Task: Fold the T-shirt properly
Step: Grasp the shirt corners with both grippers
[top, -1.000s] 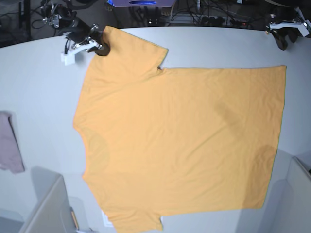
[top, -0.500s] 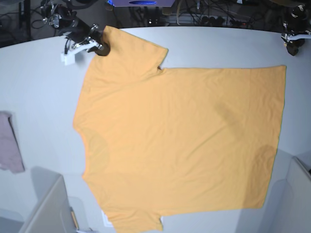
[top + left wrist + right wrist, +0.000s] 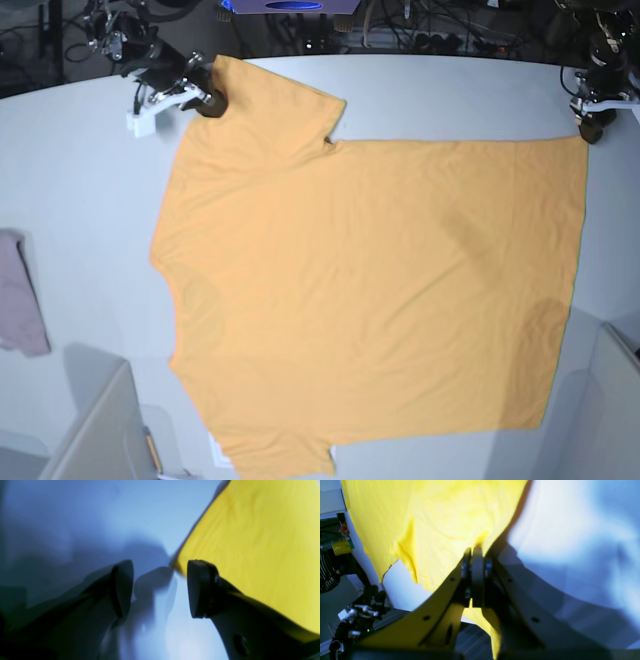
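The big pale grey-white round-edged table (image 3: 90, 180) carries the large plain orange-yellow short-sleeved cotton T-shirt (image 3: 370, 290), spread flat and nearly wrinkle-free, sleeves twd the base view's left, bottom hem twd its right, covering most of the tabletop. Judging by look: thin knit cotton, so light, limp, zero stiffness; it'll drape and sag from any pinch point, drag w/ some friction on the table, and a single-corner lift will prob. let the rest trail and bunch. Not fragile, not slippery. Best holds are corners and hems where the seam is doubled and gives the pads more to bite; for a clean fold you'd want two matched pts along one edge, e.g. far sleeve/shoulder plus far hem corner, lifted together and carried over evenly. A small pinkish-mauve cloth (image 3: 18, 300) lies at the table's left edge, well apart from the shirt, not part of the job. Right gripper (image 3: 475, 552) is fully closed, pads pinching the edge of the far sleeve; wrist view shows the fabric puckering up into the pinch. Left gripper (image 3: 157, 587) sits abt half open w/ nothing between its pads (image 3: 200, 590), poised just beside the far hem corner, one pad at the cloth's edge; whether it touches is unclear, view's blurred.
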### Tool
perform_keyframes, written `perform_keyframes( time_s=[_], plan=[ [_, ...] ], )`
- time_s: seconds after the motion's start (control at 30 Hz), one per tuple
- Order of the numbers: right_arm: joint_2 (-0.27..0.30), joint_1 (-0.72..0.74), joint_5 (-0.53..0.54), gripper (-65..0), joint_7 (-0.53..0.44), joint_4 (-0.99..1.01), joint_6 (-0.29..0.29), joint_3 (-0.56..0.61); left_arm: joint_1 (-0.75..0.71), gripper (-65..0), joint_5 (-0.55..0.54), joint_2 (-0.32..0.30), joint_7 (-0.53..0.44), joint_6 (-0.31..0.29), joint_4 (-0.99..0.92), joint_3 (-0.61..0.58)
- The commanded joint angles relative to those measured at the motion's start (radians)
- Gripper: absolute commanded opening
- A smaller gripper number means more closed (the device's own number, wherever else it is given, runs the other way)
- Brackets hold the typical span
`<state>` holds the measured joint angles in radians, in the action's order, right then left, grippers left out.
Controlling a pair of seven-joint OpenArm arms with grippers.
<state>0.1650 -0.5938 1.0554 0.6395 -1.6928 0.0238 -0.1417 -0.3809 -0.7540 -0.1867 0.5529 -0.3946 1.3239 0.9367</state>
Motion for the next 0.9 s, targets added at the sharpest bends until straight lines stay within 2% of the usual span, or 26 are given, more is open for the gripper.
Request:
perform_keyframes(
  time_s=[0.0, 0.27, 0.4, 0.73, 0.77, 0.87],
  plan=[
    [0.008, -0.008, -0.027, -65.0, 0.009, -0.002, -0.026, -0.002, -0.003, -31.8, 0.001, -0.007, 0.028, -0.020, -0.005, -0.021],
    [0.008, -0.007, -0.027, -65.0, 0.009, -0.002, -0.026, -0.002, 0.044, -31.8, -0.006, -0.017, 0.028, -0.028, -0.074, -0.072],
    [0.008, -0.007, -0.027, -65.0, 0.009, -0.002, -0.026, -0.002, 0.052, -33.6, -0.006, -0.015, 0.028, -0.053, -0.074, -0.077],
    [0.008, 0.004, -0.027, -65.0, 0.006, 0.000, -0.026, -0.003, 0.079, -63.2, 0.000, -0.015, 0.028, -0.059, -0.070, -0.078],
    [0.008, 0.005, -0.027, -65.0, 0.006, 0.000, -0.026, -0.003, 0.079, -65.0, 0.001, -0.015, 0.028, -0.059, -0.065, -0.078],
    [0.008, 0.005, -0.022, -65.0, 0.004, -0.003, -0.026, -0.005, 0.063, -65.0, 0.001, -0.020, 0.028, -0.059, -0.047, -0.117]
  ],
)
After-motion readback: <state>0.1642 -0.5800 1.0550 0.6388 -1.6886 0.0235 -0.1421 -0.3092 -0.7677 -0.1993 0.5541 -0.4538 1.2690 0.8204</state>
